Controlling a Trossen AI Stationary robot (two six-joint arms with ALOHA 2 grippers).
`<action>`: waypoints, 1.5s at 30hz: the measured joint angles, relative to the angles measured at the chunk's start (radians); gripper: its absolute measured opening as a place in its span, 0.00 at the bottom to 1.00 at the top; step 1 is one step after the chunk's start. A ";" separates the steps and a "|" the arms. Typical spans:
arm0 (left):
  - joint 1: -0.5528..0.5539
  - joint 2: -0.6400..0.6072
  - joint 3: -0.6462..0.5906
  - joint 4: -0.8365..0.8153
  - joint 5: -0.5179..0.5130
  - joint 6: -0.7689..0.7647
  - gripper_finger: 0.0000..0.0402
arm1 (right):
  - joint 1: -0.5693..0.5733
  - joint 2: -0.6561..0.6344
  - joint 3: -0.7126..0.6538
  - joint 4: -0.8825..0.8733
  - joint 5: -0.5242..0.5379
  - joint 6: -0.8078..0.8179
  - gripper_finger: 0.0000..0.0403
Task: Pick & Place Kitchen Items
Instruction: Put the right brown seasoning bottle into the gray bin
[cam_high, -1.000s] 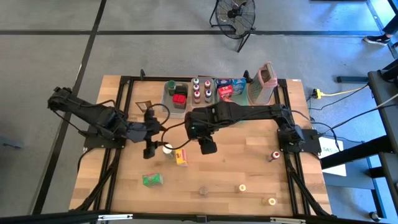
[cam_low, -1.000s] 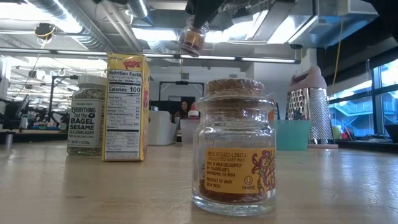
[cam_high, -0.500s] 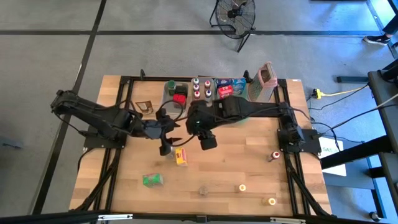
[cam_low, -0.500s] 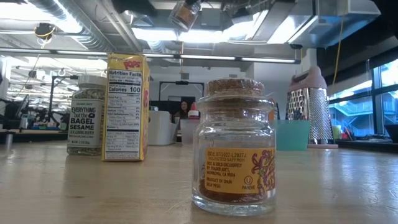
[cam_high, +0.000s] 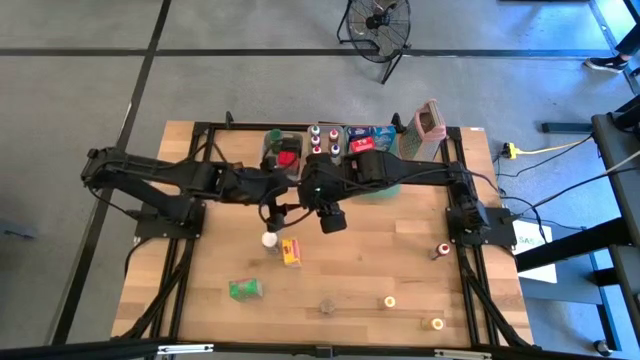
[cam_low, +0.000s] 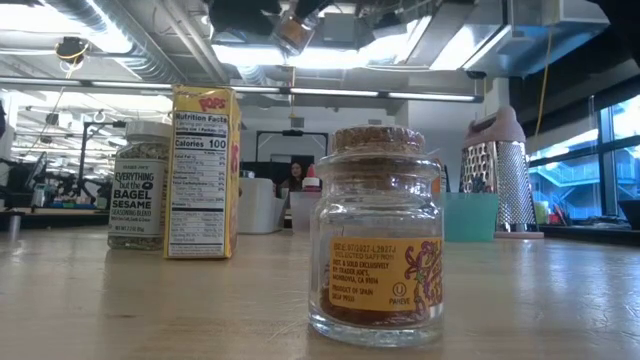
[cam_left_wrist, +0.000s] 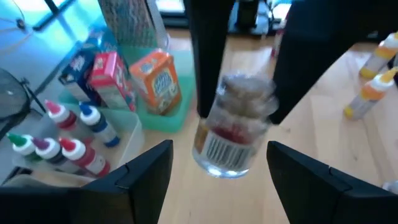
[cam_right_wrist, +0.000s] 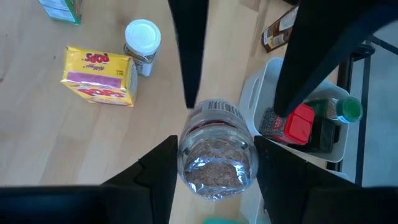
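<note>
A small clear jar of brown spice with a barcode label (cam_right_wrist: 217, 149) (cam_left_wrist: 236, 127) (cam_low: 293, 30) hangs tilted in the air over the table's middle. My right gripper (cam_high: 314, 203) (cam_right_wrist: 217, 186) is shut on it. My left gripper (cam_high: 290, 208) (cam_left_wrist: 221, 180) has reached in from the left. It is open, with one finger on each side of the jar's barcode end; I see no touch. On the table stand a white-capped sesame bottle (cam_high: 268, 240) (cam_low: 138, 185), a yellow box (cam_high: 290, 252) (cam_low: 203, 170) and a cork-topped jar (cam_high: 327, 306) (cam_low: 378, 235). My right gripper pinches the jar's glass body (cam_right_wrist: 186, 155) between its two fingers (cam_right_wrist: 158, 177), on the half away from the barcode. The fingers come slanting down from the table's right. The jar is lifted clear and tilted, its barcode end (cam_left_wrist: 217, 152) toward my left gripper.
A green packet (cam_high: 245, 289) and three small bottles (cam_high: 390, 301) (cam_high: 436, 323) (cam_high: 442, 250) lie near the front and right. Along the far edge are a tub with a red item (cam_high: 287, 155), a tub of bottles (cam_high: 322, 145), boxes on a green tray (cam_high: 365, 145) and the grater (cam_high: 425, 130) (cam_low: 495, 185).
My left gripper has left the white-capped bottle and moved right and toward the far edge, up to the lifted jar. My right gripper has carried the jar higher and a little toward the far edge; the jar has tipped further.
</note>
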 joint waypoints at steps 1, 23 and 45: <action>0.008 0.005 0.000 -0.005 0.015 0.001 0.64 | -0.002 0.000 0.000 0.005 0.000 0.000 0.46; 0.043 0.079 0.000 0.063 0.059 0.087 0.64 | -0.010 0.000 0.000 0.015 -0.001 0.005 0.46; 0.043 0.079 0.000 0.068 0.077 0.199 0.48 | -0.010 0.000 0.000 0.021 -0.011 0.049 0.48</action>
